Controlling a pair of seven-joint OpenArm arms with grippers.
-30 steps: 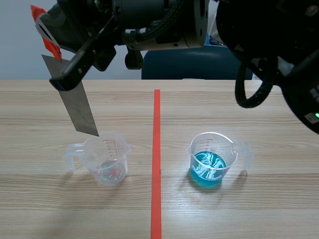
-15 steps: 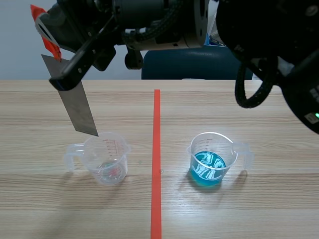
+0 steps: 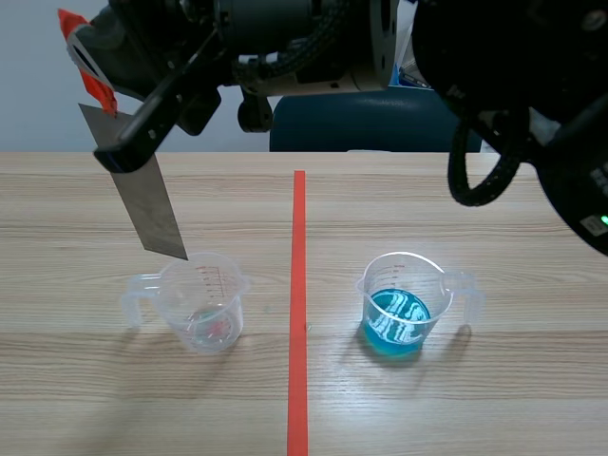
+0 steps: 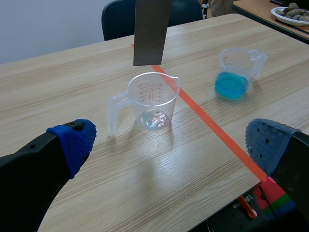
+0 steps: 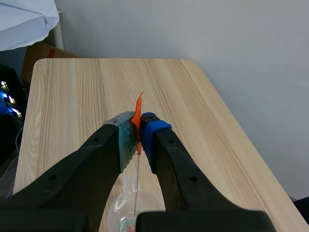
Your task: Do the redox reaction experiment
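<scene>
Hanging over the near-empty clear cup is the metal strip, its lower corner just above the rim and not yet inside. The right gripper is clamped on an orange-red tag at the strip's upper end; the right wrist view shows the thin sheet edge-on, hanging from the tag pinched between the two pads. This arm reaches across from the right to the far left side. The left gripper hangs low with its fingers spread wide and nothing between them, both cups ahead of it. The clear cup holds only a trace at the bottom, with a faint reddish glint; what it is I cannot tell. The second cup, well apart on the other side of the red tape line, holds blue liquid, and nothing is in it. Judgement: the strip is picked up and carried, but the reaction itself has not begun, since the metal is dry and clear of both liquids. Left to do is lowering it into a cup, most likely into the blue solution, though it now stands over the wrong one for that. The table is pale wood grain, bare around the cups. Behind it is a dark blue chair and a plain pale wall. The left wrist view catches a second table corner with a plate of small lumps.
</scene>
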